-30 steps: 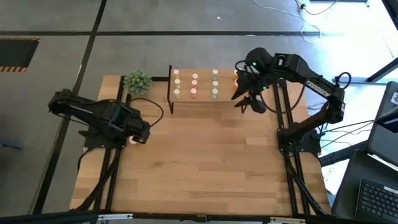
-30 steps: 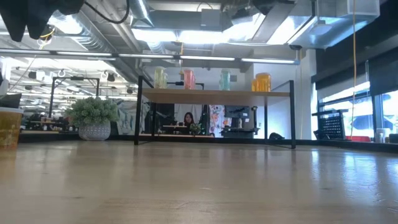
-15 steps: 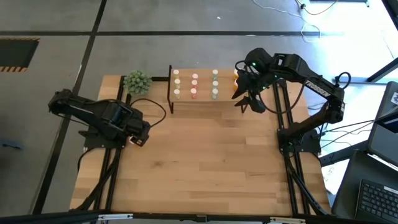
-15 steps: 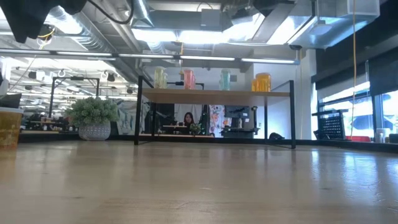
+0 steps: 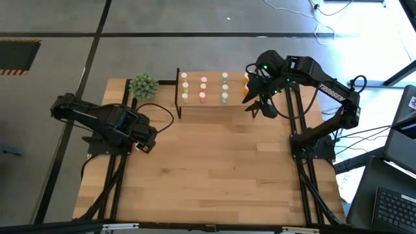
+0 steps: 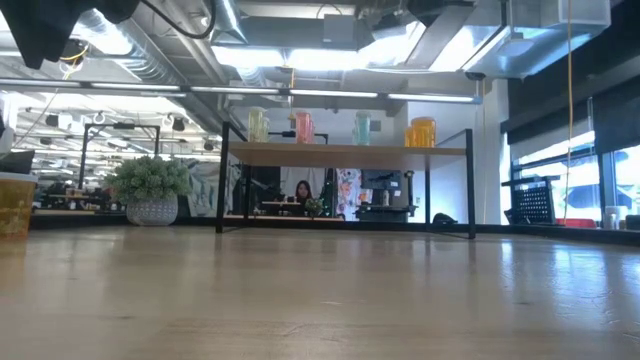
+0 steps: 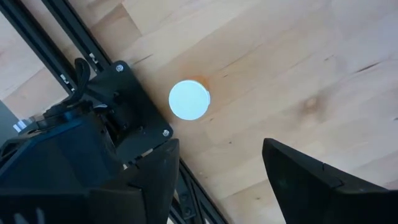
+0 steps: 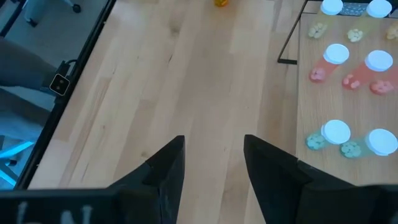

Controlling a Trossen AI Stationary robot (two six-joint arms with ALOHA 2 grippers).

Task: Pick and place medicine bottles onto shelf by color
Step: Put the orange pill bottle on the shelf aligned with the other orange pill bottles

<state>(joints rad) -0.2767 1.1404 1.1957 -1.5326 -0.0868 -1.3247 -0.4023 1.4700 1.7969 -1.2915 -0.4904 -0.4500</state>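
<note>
An orange medicine bottle (image 7: 189, 99) with a white cap stands upright on the table next to the left arm's base plate; it also shows at the left edge of the low view (image 6: 14, 205). My left gripper (image 7: 217, 180) hangs open above it, pointing down, touching nothing. The shelf (image 5: 205, 99) stands at the table's far edge and carries rows of yellowish (image 5: 184, 88), pink (image 5: 203, 89) and green (image 5: 225, 88) bottles, with orange ones (image 6: 421, 131) at its right end. My right gripper (image 5: 257, 104) hovers open over that right end, with nothing between its fingers (image 8: 165, 168).
A green spiky plant ball (image 5: 143, 85) in a pale pot sits at the far left, beside the shelf. The shelf's black legs (image 6: 222, 180) stand on the tabletop. Bare wood (image 5: 221, 169) stretches across the middle and near side. A person sits in the room beyond the table.
My left gripper has rolled a little about its downward-pointing line while staying above the orange bottle. Nothing else has moved.
</note>
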